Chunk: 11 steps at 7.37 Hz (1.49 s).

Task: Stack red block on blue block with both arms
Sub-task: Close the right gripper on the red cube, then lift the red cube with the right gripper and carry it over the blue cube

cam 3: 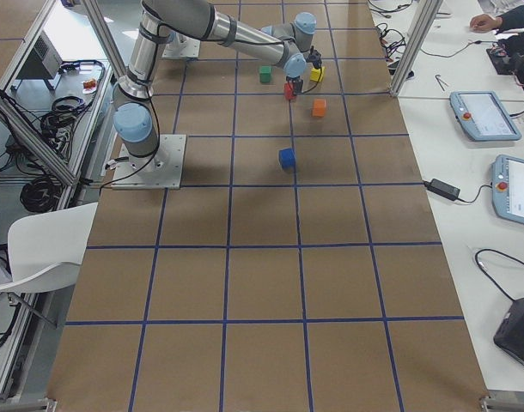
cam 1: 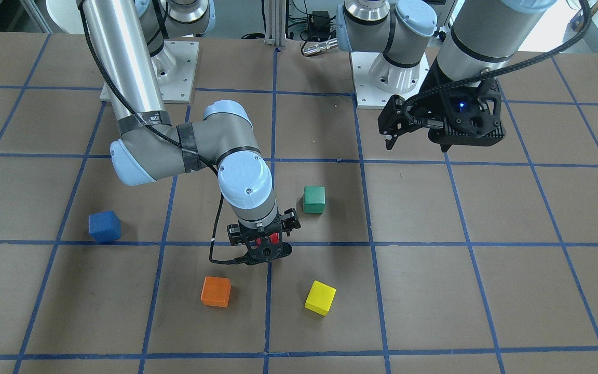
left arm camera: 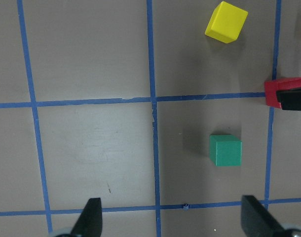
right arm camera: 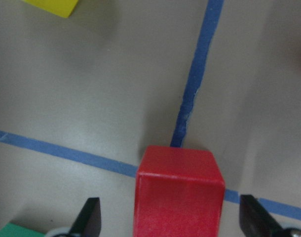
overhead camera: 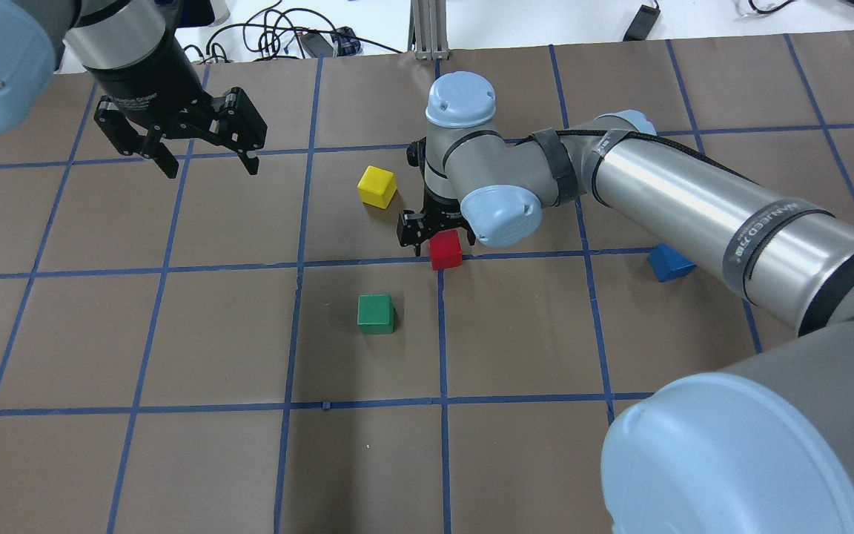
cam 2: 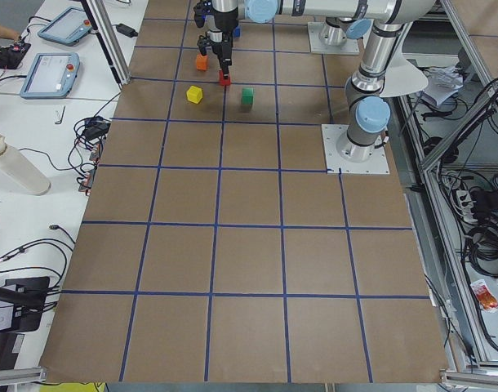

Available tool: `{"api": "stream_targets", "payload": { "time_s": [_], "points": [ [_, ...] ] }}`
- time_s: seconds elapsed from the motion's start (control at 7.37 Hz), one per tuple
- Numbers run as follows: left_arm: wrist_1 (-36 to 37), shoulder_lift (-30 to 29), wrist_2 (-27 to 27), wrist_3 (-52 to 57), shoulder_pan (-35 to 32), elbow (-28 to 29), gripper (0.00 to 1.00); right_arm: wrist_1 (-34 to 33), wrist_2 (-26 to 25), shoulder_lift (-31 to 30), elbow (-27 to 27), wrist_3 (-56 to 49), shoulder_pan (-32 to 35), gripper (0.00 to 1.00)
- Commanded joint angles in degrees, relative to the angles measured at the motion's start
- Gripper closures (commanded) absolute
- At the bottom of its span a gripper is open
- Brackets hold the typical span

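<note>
Right tool (cam 1: 265, 248) pointed straight down at the table (cam 1: 486, 291) in the front-facing view, its fingers spread wide on either side of the red block (cam 1: 266, 240), which showed only as slivers through the black frame. The blue block (cam 1: 105, 227) sat well apart toward that view's left. An orange block (cam 1: 216, 291) and a yellow block (cam 1: 320, 297) lay nearer the camera, and a green block (cam 1: 313, 200) was near the tool on the robot's side. The left tool (cam 1: 416, 141) hung above the table, away from every block, with its blue light on.

From overhead, the red block stood on a crossing of blue tape lines with the right tool straddling it. The blue block was partly hidden behind the right arm. The left tool's fingers (overhead camera: 167, 159) were wide apart — nothing between them.

In the exterior left view the red block lay under the far arm's tool, too small to judge any grip.

In the exterior right view the blue block sat alone, well apart from the red one.

The left wrist view showed both fingers at the bottom edge, wide, with bare table between them. The green block lay ahead, and the red block was at the right edge.

The right wrist view showed the red block between the two fingertips — a gap on each side, neither pad touching.
</note>
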Motion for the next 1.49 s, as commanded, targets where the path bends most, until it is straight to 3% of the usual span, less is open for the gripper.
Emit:
{"api": "stream_targets", "payload": {
  "time_s": [0.0, 0.27, 0.41, 0.81, 1.36],
  "points": [
    [0.05, -0.02, -0.01, -1.2, 0.01, -0.01, 0.0, -1.0, 0.8, 0.55, 0.2, -0.41, 0.1, 0.05],
    [0.05, -0.02, -0.09, -1.38, 0.09, -0.01, 0.0, -2.85, 0.53, 0.56, 1.43, 0.02, 0.1, 0.9],
    [0.05, -0.11, -0.09, -1.38, 0.1, -0.01, 0.0, -2.42, -0.08, 0.03, 1.26, 0.03, 0.02, 1.0],
    [0.05, -0.02, -0.09, -1.47, 0.1, -0.01, 0.0, 3.7, -4.12, -6.27, -0.05, -0.85, -1.9, 1.0],
    [0.05, -0.02, -0.09, -1.47, 0.1, -0.19, 0.0, 20.39, -4.47, -19.1, 0.47, -4.86, -17.61, 1.0]
  ]
}}
